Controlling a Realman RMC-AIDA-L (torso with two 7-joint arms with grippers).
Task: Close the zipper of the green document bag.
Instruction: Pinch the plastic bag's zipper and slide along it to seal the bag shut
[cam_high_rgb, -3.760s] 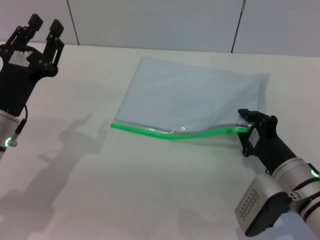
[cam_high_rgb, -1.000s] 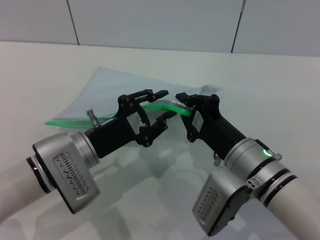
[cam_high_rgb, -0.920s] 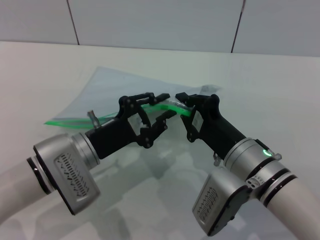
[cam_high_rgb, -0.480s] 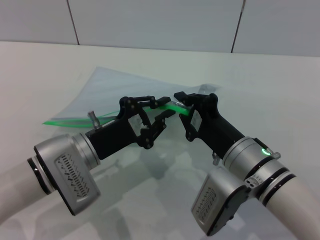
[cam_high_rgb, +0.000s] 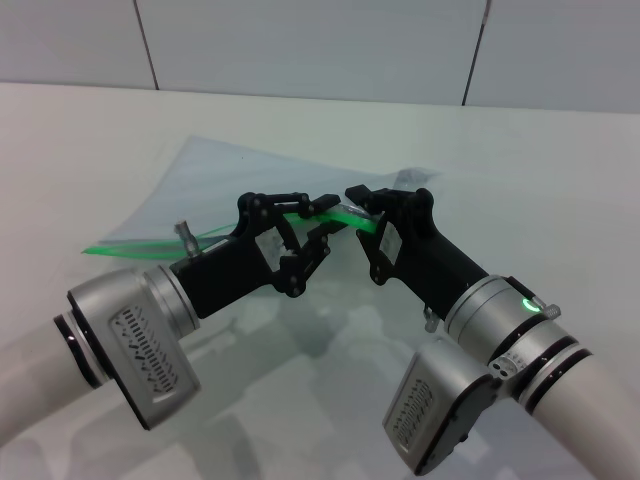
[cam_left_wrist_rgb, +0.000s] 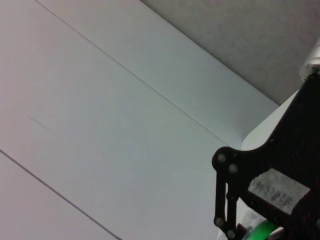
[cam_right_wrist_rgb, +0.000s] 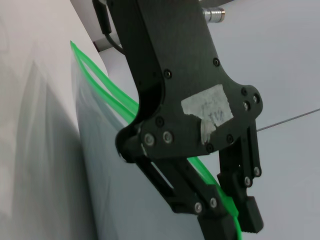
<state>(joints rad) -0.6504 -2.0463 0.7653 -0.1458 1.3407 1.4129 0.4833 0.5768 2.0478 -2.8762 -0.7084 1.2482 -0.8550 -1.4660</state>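
The green document bag (cam_high_rgb: 210, 175) is a pale translucent pouch, partly raised off the white table (cam_high_rgb: 560, 160). Its zipper (cam_high_rgb: 130, 243) runs as a bright green strip along the near edge, and the two halves look parted toward the left end (cam_right_wrist_rgb: 102, 85). My right gripper (cam_high_rgb: 362, 203) is shut on the raised right end of that green edge. Just left of it, my left gripper (cam_high_rgb: 325, 215) has its fingers pressed onto the zipper strip; the right wrist view shows the strip passing between them (cam_right_wrist_rgb: 235, 220). The slider tab is hidden. A bit of the zipper (cam_left_wrist_rgb: 262, 231) shows in the left wrist view.
Both forearms cross the near part of the table, meeting at its middle. A pale panelled wall (cam_high_rgb: 300, 45) stands behind the table's far edge.
The right gripper has dragged the bag's green end leftward and lifted it. The left arm has come in from the far left, and its fingers have narrowed onto the strip over the last second.
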